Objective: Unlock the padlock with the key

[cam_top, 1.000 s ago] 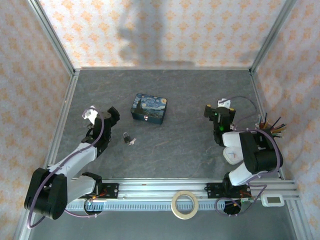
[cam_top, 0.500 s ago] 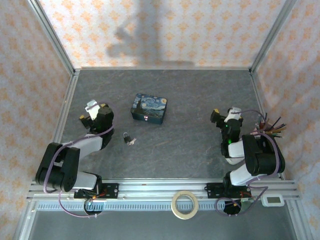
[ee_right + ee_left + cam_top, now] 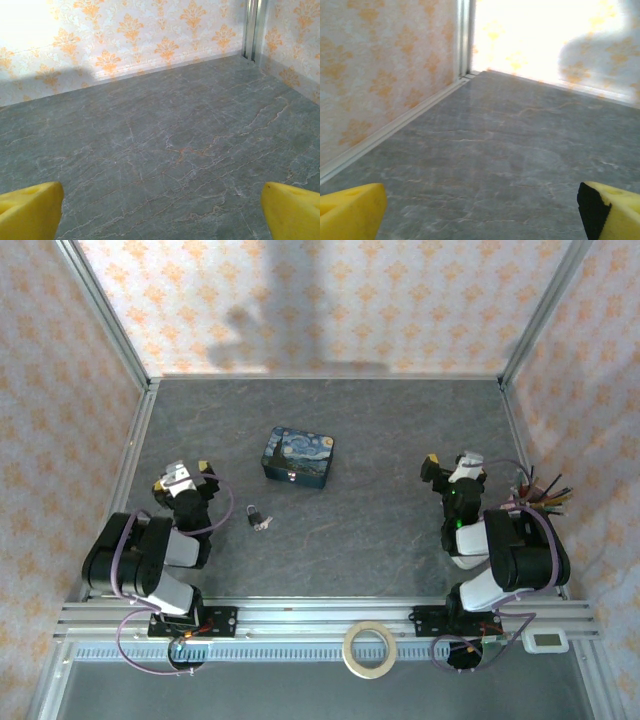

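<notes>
Grey table (image 3: pixel 380 540), padlock (image 3: pixel 255 512) well off walls (image 3: pixel 330 300)

Too tiny from above to tell key (image 3: pixel 265 525) touching padlock (image 3: pixel 255 512) or just beside, toward the table's (image 3: pixel 400 440) left edge; locked or unlocked, unreadable too. Cut off by the bottom edge: fingers (image 3: pixel 350 212) of the left tool (image 3: pixel 480 214), fingers (image 3: pixel 27 210) of the right tool (image 3: pixel 160 212). Washed out by glare: far wall (image 3: pixel 545 30).

Two robot arms stand at the bottom of the frame, the left arm (image 3: pixel 135 565) and the right arm (image 3: pixel 515 555). Left of centre lie one padlock (image 3: pixel 255 511) and one key (image 3: pixel 264 525). There is one blue tin (image 3: pixel 298 457), one tape roll (image 3: pixel 370 649) and one holder of pens (image 3: pixel 540 498) at the right edge.
</notes>
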`<state>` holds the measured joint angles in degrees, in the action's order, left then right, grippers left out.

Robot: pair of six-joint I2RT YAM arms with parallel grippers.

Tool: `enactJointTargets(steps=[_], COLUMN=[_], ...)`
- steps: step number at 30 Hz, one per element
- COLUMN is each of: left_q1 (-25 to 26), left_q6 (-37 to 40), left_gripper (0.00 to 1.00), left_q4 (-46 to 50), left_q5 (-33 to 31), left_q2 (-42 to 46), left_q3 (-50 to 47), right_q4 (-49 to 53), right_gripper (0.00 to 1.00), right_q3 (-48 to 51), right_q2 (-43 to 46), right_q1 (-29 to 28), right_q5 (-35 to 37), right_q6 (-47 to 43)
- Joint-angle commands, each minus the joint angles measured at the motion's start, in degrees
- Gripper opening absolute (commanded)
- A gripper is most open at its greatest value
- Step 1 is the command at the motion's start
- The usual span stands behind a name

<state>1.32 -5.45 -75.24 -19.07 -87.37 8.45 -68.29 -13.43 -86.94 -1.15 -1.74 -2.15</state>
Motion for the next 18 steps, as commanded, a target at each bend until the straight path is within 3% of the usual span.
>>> enactJointTargets(steps=[1,3,5,8,18], left_q1=[-0.53,-0.49,-0.44,-0.36,-0.03], left_q6=[0.1,2.0,1.05,2.02,1.96], left_gripper=[0.98,0.98,0.99,0.99,0.99], left_q4=[-0.36,-7.5,-0.37,-4.63,-2.88], left_q5=[4.82,5.02,5.14,4.96,4.41], left_q2=[1.58,-1.59,0.33,-1.15,-0.49], left_q3=[1.76,1.5,2.88,1.89,2.5], right_q4=[-2.18,-2.14,-2.19,-2.16,-2.11], right_gripper=[1.0,1.0,1.0,1.0,1.0], right_q3=[0.16,0.09,0.15,0.15,0.16], right_q2=[-0.01,-0.07,-0.05,-0.07,-0.06], right_q1=[-0.35,-0.35,-0.37,-0.37,-0.44], right_q5=[1.16,1.13,1.12,1.18,1.26], right_q6=[0.15,0.2,0.17,0.13,0.13])
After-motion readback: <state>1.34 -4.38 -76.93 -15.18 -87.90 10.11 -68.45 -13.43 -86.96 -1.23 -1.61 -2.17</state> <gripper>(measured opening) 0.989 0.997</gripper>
